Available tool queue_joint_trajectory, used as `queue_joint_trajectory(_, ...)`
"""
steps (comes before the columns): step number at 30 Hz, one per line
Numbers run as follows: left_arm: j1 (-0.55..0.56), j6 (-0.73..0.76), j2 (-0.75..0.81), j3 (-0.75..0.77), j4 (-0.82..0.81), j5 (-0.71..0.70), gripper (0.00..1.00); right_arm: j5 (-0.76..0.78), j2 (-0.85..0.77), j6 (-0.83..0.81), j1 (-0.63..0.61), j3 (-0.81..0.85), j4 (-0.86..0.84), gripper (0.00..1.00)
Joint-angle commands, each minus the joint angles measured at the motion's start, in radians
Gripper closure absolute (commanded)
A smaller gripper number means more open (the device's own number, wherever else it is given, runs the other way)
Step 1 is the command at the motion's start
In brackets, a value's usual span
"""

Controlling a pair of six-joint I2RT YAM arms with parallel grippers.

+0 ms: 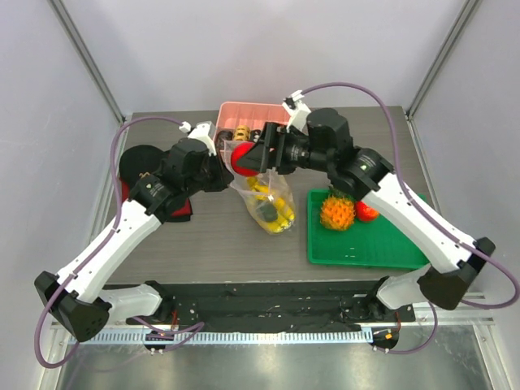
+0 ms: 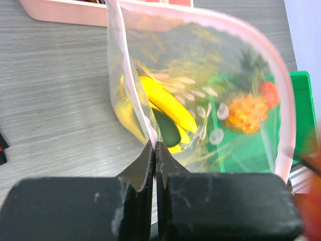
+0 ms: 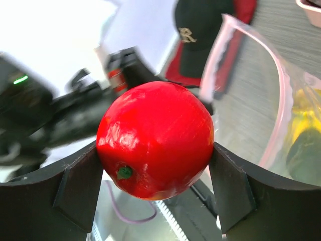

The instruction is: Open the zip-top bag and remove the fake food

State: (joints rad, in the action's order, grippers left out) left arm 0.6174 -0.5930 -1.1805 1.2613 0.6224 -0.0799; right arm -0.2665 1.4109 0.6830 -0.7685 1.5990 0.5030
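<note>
The clear zip-top bag (image 1: pixel 270 201) hangs upright at the table's middle, its mouth open. My left gripper (image 1: pixel 229 180) is shut on the bag's pink zip strip (image 2: pixel 153 143), holding that edge up. A yellow banana (image 2: pixel 165 103) and a dark green avocado (image 2: pixel 168 128) lie inside the bag. My right gripper (image 1: pixel 244 158) is shut on a red round fruit (image 3: pixel 155 140), held above the bag's mouth. The fruit fills the gap between the fingers (image 3: pixel 80 186). An orange pineapple (image 1: pixel 337 213) and a second red fruit (image 1: pixel 367 211) lie on the green tray (image 1: pixel 366 248).
A pink bin (image 1: pixel 244 114) with small black and yellow rolled bundles stands at the back, just behind the grippers. A black cap on a red thing (image 1: pixel 140 162) lies at the left. The green tray takes up the right front.
</note>
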Motion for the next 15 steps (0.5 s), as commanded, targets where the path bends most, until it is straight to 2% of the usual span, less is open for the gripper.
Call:
queue_joint_trajectory(1,-0.008,0.019,0.005,0.047,0.002,-0.057,1.00,-0.015,-0.130,-0.022,0.002,-0.010,-0.006,0.99)
queue_joint_trajectory(3,-0.010,0.019,0.018,0.046,0.002,-0.067,1.00,0.094,-0.171,-0.045,0.001,-0.022,0.063,0.99)
queue_joint_trajectory(4,-0.011,0.024,0.022,0.047,0.002,-0.067,1.00,0.227,-0.203,-0.056,0.001,-0.019,0.100,0.99)
queue_joint_trajectory(7,-0.011,0.027,0.030,0.053,0.008,-0.052,1.00,0.479,-0.234,-0.069,0.008,-0.008,0.309,0.99)
queue_joint_trajectory(8,-0.011,0.027,0.032,0.056,0.008,-0.043,1.00,0.624,-0.248,-0.059,0.011,-0.008,0.427,0.98)
queue_joint_trajectory(10,-0.011,0.025,0.036,0.056,-0.004,-0.020,1.00,0.734,-0.268,0.004,0.040,-0.037,0.526,0.98)
queue_joint_trajectory(12,-0.011,0.024,0.036,0.055,-0.012,-0.003,1.00,0.789,-0.320,0.053,0.104,-0.131,0.618,0.99)
queue_joint_trajectory(15,-0.011,0.022,0.032,0.064,-0.013,0.005,1.00,0.718,-0.395,0.105,0.216,-0.316,0.637,0.99)
